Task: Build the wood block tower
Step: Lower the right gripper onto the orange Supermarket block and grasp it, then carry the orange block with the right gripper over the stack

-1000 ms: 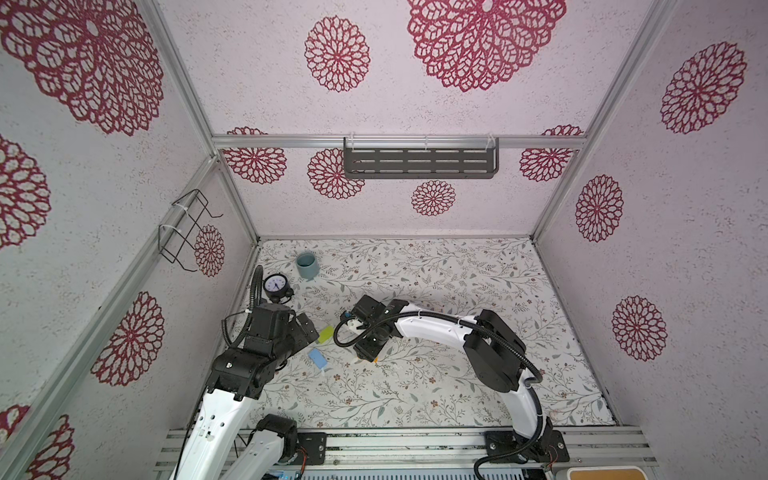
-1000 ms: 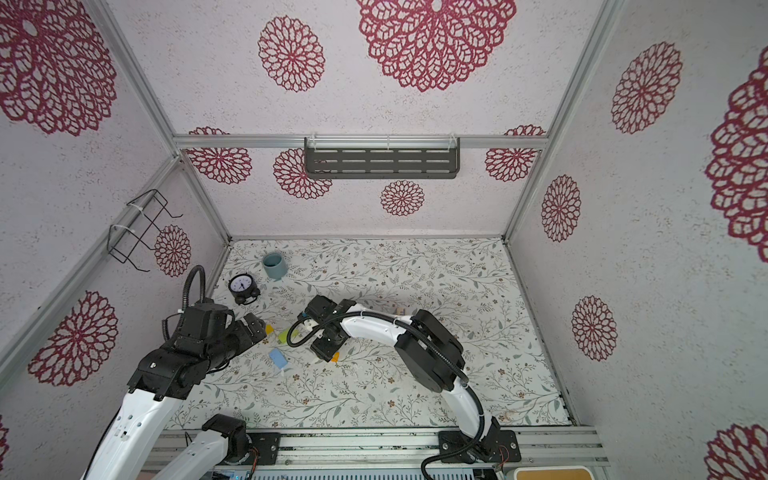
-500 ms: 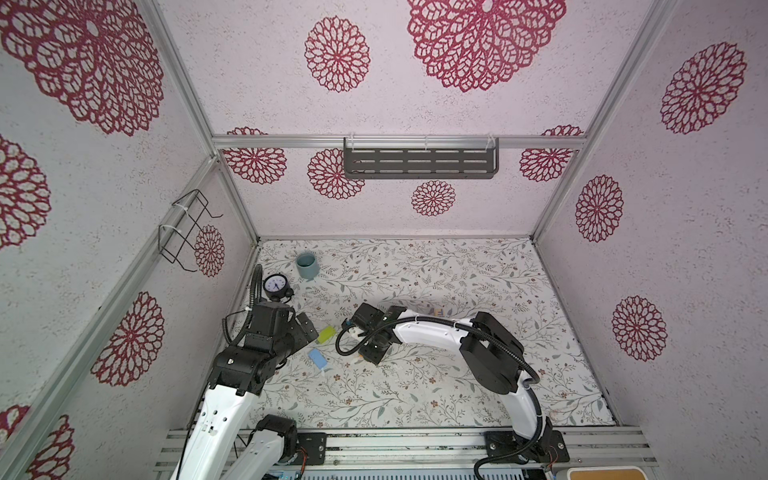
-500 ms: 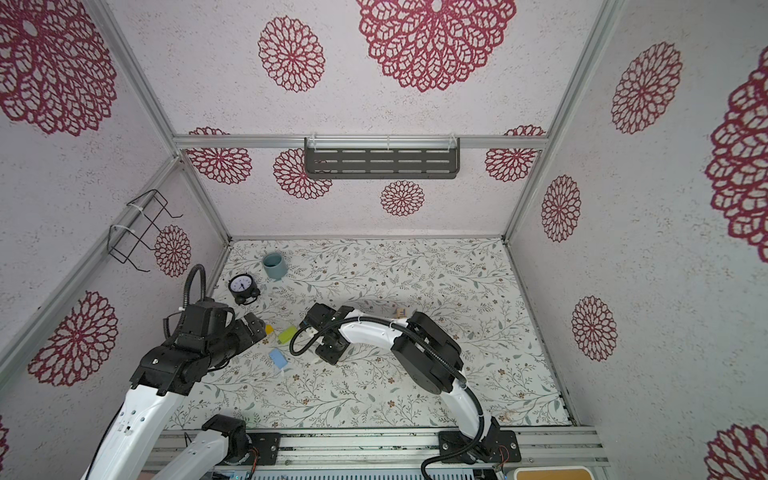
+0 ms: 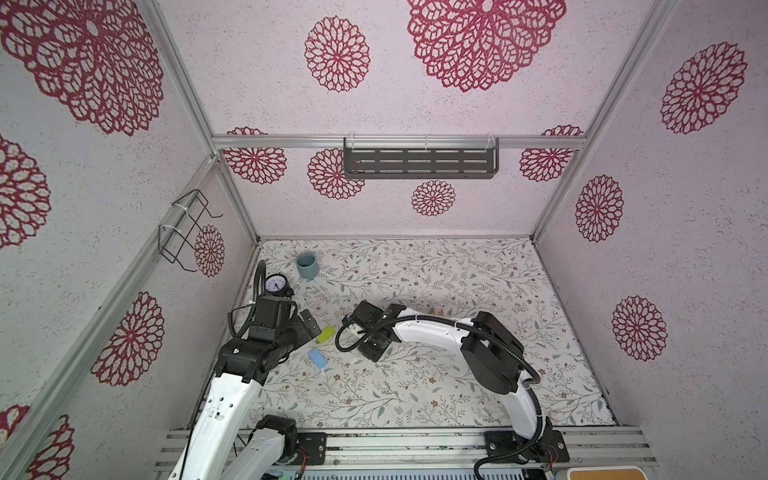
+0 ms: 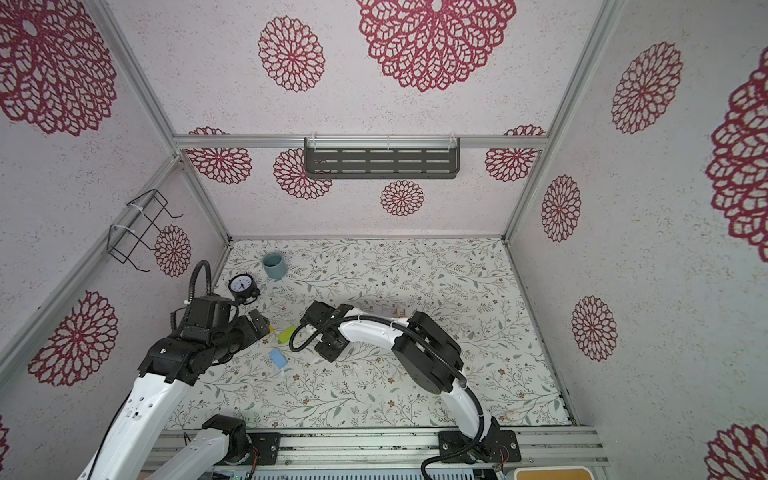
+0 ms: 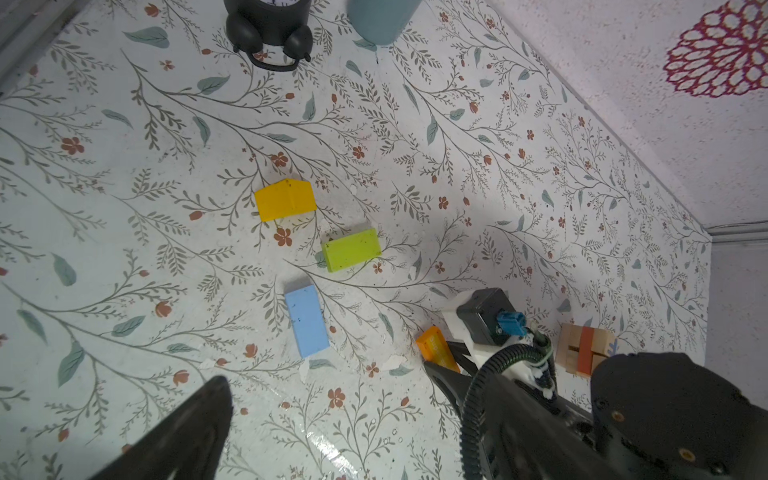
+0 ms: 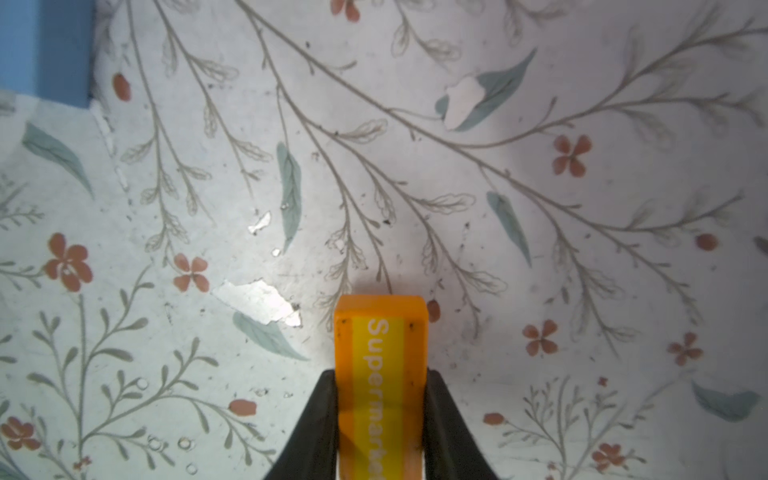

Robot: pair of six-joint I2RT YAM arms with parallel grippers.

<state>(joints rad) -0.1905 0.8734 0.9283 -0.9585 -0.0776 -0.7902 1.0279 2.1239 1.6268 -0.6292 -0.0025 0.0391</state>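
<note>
My right gripper (image 8: pixel 380 415) is shut on an orange block (image 8: pixel 380 365) printed "Supermarket", low over the floral mat; in both top views the gripper (image 5: pixel 371 353) hides the block. A yellow roof-shaped block (image 7: pixel 284 201), a green block (image 7: pixel 352 249) and a light blue block (image 7: pixel 306 322) lie flat and apart between the two arms. The green (image 5: pixel 325 334) and blue (image 5: pixel 318 358) blocks also show in a top view. Plain wooden cubes with an orange piece (image 7: pixel 586 349) sit behind the right arm. My left gripper (image 7: pixel 326 374) hangs open and empty above the mat. No tower is in view.
A black alarm clock (image 5: pixel 276 284) and a grey-blue cup (image 5: pixel 306 266) stand at the back left of the mat. A dark slotted shelf (image 5: pixel 419 163) hangs on the back wall, a wire basket (image 5: pixel 185 228) on the left wall. Walls enclose the mat on three sides.
The right gripper's jaws have closed onto the orange block, and it has shifted slightly to the left. The left gripper stays open, hardly moved.
</note>
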